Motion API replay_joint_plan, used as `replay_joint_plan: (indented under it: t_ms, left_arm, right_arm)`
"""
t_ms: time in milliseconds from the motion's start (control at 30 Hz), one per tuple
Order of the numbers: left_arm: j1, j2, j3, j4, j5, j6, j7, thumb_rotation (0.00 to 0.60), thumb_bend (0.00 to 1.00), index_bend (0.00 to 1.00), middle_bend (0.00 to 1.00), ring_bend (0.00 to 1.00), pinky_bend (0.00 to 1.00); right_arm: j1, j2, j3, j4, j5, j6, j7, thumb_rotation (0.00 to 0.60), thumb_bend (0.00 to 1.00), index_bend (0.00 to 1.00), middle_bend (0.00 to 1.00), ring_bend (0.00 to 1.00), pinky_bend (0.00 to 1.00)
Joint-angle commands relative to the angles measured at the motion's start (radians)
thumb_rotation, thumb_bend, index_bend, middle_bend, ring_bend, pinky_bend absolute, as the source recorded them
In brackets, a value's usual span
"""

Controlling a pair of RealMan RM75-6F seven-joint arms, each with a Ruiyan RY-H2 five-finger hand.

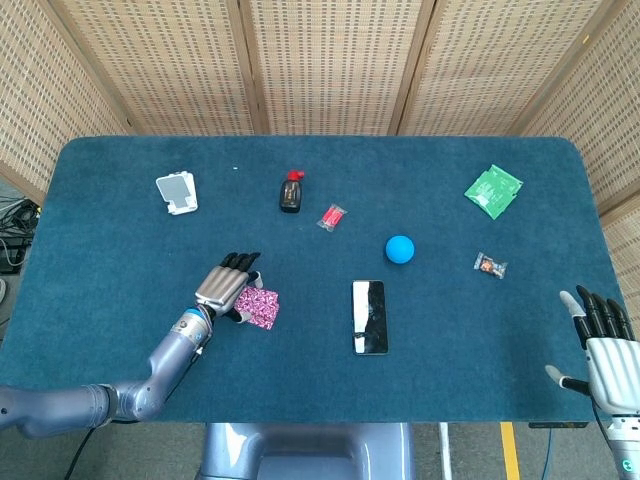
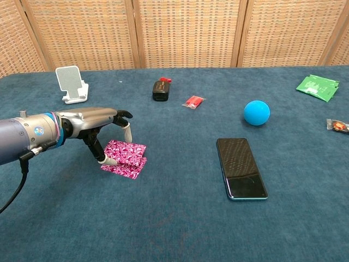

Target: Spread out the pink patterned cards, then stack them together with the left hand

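Two pink patterned cards lie almost one over the other at the table's front left. My left hand [image 2: 98,128] pinches the upper card [image 2: 128,151] by its left edge between thumb and fingers. That card overlaps the lower card [image 2: 130,170], which lies flat on the blue cloth and sticks out toward the front. In the head view the left hand [image 1: 228,285] covers part of the pink cards [image 1: 262,306]. My right hand [image 1: 605,345] hovers at the front right corner, fingers apart and holding nothing.
A black smartphone [image 1: 369,316] lies right of the cards. Further back are a white phone stand [image 1: 177,192], a black device with a red cap [image 1: 291,192], a red packet [image 1: 331,217] and a blue ball [image 1: 400,249]. A green packet [image 1: 494,190] and a candy [image 1: 490,265] are at the right.
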Motion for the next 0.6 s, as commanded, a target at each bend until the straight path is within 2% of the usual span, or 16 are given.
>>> replay_joint_plan:
  t_ms: [33, 600]
  left_arm:
    - [0.003, -0.002, -0.002, -0.006, -0.011, -0.011, -0.013, 0.600, 0.25, 0.64, 0.00, 0.00, 0.00]
    - [0.011, 0.006, 0.023, -0.024, 0.024, -0.005, -0.008, 0.600, 0.25, 0.63, 0.00, 0.00, 0.00]
  right_arm:
    - [0.000, 0.001, 0.000, 0.000, 0.001, -0.001, 0.001, 0.600, 0.00, 0.00, 0.00, 0.00, 0.00]
    - [-0.002, 0.001, -0.001, 0.001, -0.003, 0.004, 0.006, 0.600, 0.00, 0.00, 0.00, 0.00, 0.00]
